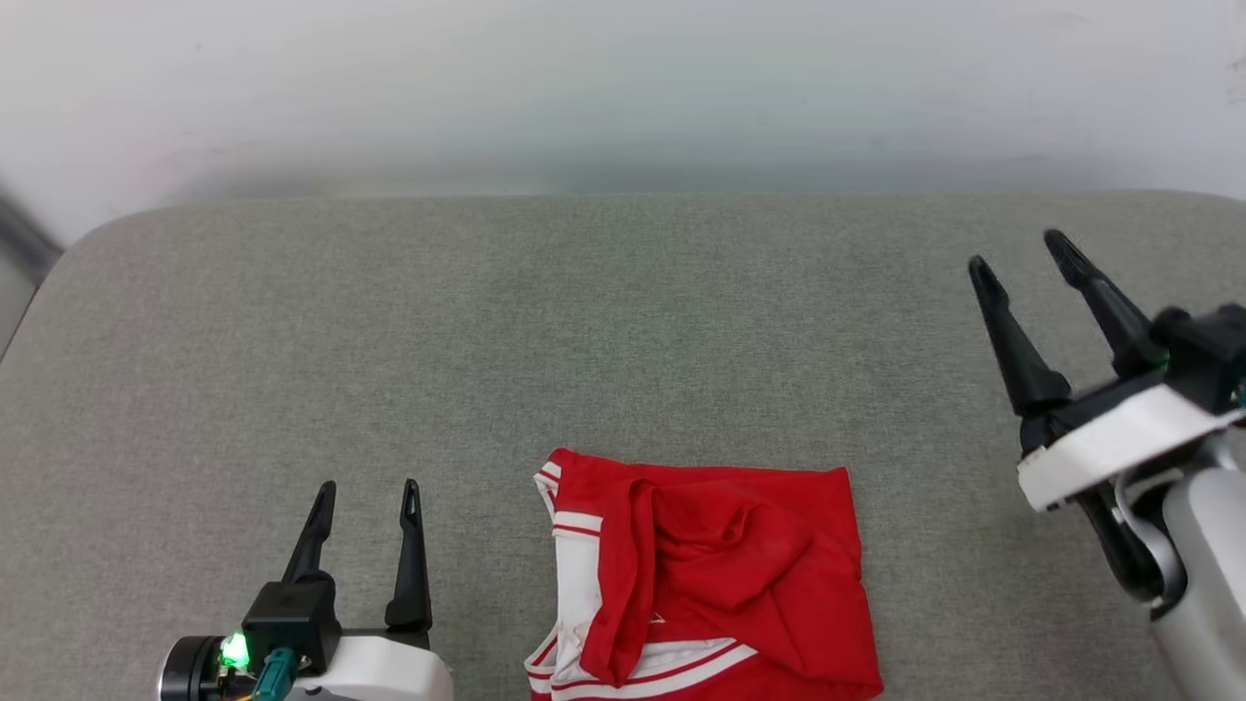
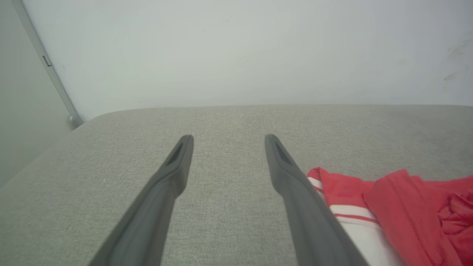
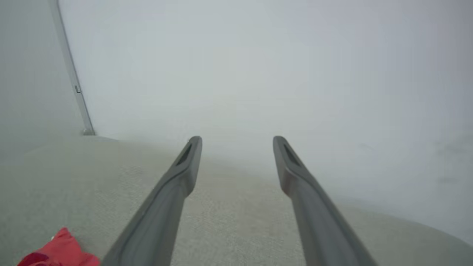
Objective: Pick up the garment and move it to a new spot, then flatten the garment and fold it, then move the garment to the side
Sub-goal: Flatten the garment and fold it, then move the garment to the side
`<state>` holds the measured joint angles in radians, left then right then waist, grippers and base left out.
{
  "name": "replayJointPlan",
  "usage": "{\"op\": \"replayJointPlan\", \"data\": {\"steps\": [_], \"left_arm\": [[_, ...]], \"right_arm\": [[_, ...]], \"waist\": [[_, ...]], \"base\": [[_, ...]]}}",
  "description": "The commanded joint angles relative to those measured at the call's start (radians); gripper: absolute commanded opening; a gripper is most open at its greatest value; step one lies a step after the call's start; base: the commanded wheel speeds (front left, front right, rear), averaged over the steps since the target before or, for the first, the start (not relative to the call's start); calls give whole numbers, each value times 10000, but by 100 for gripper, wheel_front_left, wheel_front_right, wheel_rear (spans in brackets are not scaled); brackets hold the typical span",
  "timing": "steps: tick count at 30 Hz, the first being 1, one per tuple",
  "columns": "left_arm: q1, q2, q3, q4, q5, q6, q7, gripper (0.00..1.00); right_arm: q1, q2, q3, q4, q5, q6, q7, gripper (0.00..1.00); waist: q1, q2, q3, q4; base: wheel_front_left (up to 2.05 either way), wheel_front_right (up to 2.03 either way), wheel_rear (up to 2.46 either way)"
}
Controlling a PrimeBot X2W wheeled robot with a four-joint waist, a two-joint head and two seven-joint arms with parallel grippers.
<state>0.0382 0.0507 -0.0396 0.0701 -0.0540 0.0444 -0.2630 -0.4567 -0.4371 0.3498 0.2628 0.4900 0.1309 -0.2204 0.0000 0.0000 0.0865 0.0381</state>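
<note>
The garment (image 1: 701,574), a red jersey with a white sleeve and red-and-white striped trim, lies at 6 o'clock in the head view on the grey fabric-covered surface (image 1: 584,321). It is gathered into a compact, roughly square packet whose near edge runs off the bottom of that view. The white sleeve and trim sit along its 9 o'clock side, and a loose red flap lies rumpled over the middle, so the fold looks rough rather than crisp. A small white mark peeks from the folds near the near edge, but it is too small to read, and no brand or label can be made out. The left gripper (image 1: 368,487) stands just beside the packet at its 9 o'clock, fingers spread with nothing between them. In the left wrist view the left gripper (image 2: 229,138) has the garment (image 2: 406,199) off to 4 o'clock. The right gripper (image 1: 1017,251) is raised well apart at the packet's 2 o'clock, likewise spread and empty, which the right wrist view confirms (image 3: 237,139). Neither gripper touches the cloth. They appear to be standing clear between steps, with the sideways move probably yet to come.
</note>
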Motion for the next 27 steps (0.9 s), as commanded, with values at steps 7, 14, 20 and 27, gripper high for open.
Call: {"op": "replayJointPlan", "data": {"steps": [7, 14, 20, 27], "left_arm": [[173, -8, 83, -22, 132, -99, -22, 100], [226, -7, 60, -34, 166, -166, -22, 100], [308, -7, 99, -71, 225, -160, -22, 100], [370, -8, 103, -73, 226, -178, -22, 100]], "right_arm": [[2063, 1474, -2404, -662, -1699, -4, -438, 100], [3782, 2722, -3454, -1756, -2358, -4, -442, 100], [4855, 3254, -3665, -2271, -2636, -4, -443, 100], [5421, 3505, -3682, -2504, -2778, -4, -444, 100]], "waist": [[0, 0, -155, -113], [0, 0, -207, -83], [0, 0, -229, -27], [0, 0, -229, 10]], "base": [[0, 0, 0], [0, 0, 0], [0, 0, 0], [0, 0, 0]]}}
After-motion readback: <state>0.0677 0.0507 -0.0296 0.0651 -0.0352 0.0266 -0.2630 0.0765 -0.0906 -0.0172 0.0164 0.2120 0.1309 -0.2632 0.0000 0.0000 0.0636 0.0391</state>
